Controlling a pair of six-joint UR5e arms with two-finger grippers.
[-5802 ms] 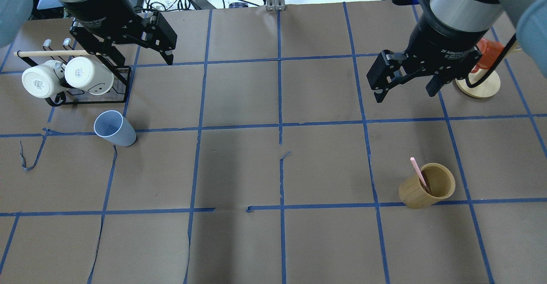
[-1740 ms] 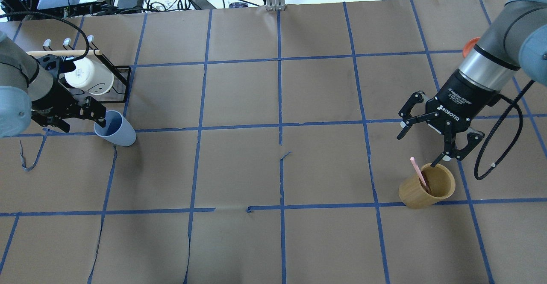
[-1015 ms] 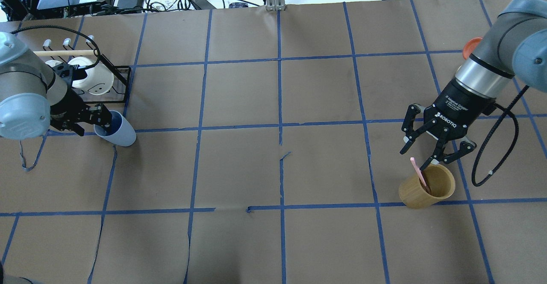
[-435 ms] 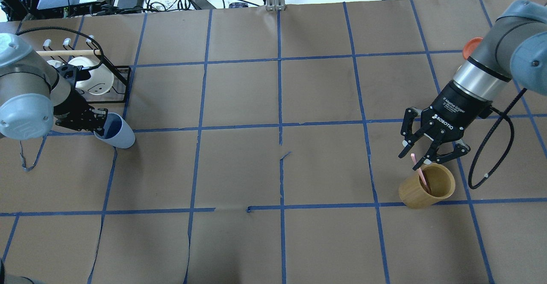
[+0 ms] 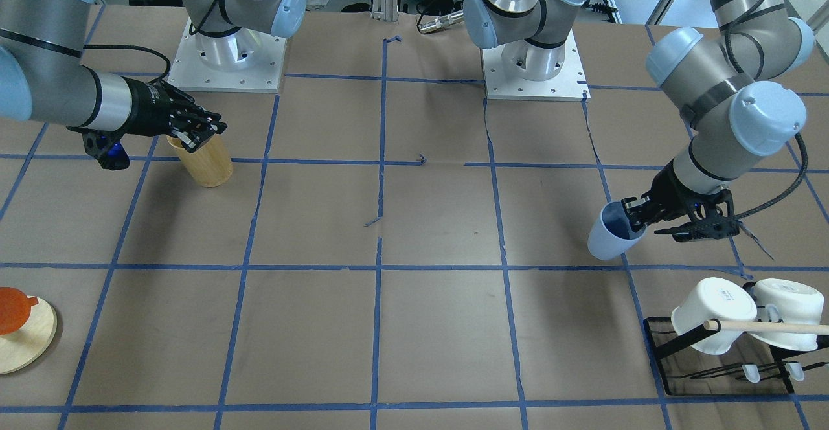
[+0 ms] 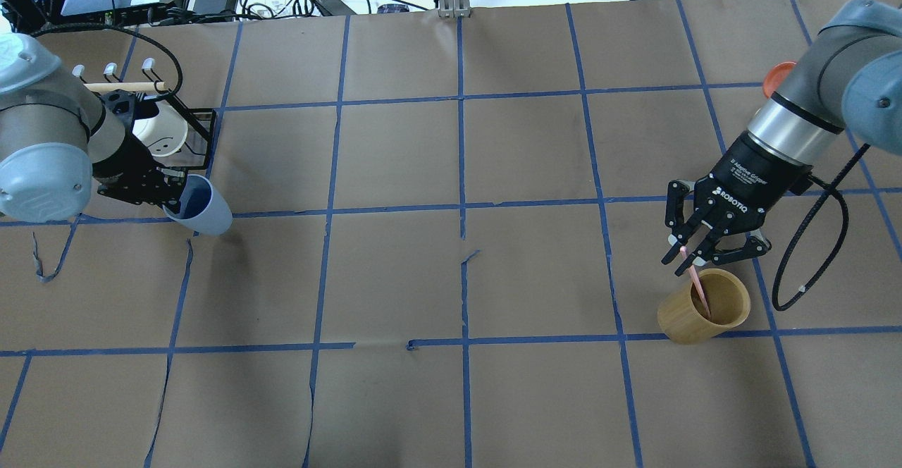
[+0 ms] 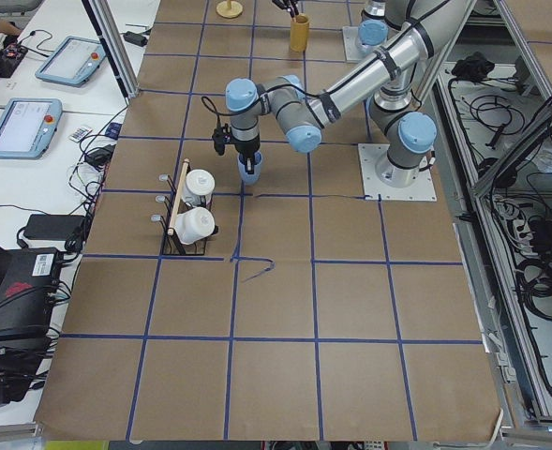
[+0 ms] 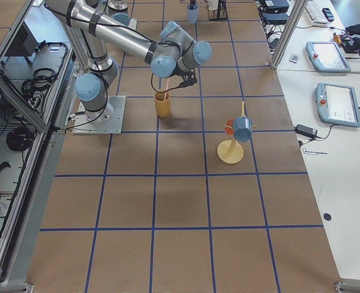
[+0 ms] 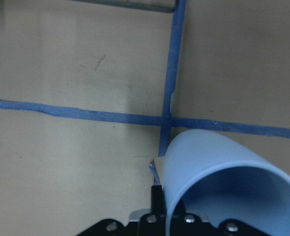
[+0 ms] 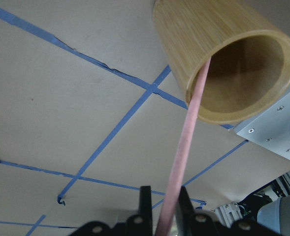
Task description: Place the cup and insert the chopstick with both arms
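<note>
**Q:** State of each pincer?

**A:** The left pincer point(image 6: 171, 199) is clamped on the rim of the cup point(image 6: 206, 211), with one finger inside the mouth and one outside the wall. The right pincer point(image 6: 694, 263) is still closing its fingers on the upper shaft of the chopstick point(image 10: 184, 147). The right wrist view shows a finger on each side of the shaft, which is not yet a grip.

**Q:** Where are the task items?

**A:** The cup is at the robot's left, near the rack point(image 6: 211, 137). It is tilted, mouth toward the left pincer and base pointing away. Whether the base touches the bench point(image 6: 458, 278) cannot be told. The chopstick is at the robot's right. Its lower end is inside the holder point(image 6: 678, 327), which stands on the bench. The two items are well apart.

**Q:** Which relation governs the next move?

**A:** The chopstick's long axis. It is not vertical: it leans from the holder's floor up across the rim toward the right pincer, which is closing on it above the rim. Withdrawal should probably follow that axis, since a sideways pull could lever the shaft against the rim and tip the holder.

**Q:** Which arm serves which item?

**A:** The left arm is nearer the cup and the right arm is nearer the chopstick. The cup probably needs to be set upright between the arms before insertion. The mouth must face up, with the chopstick's axis lined up over it.
</note>
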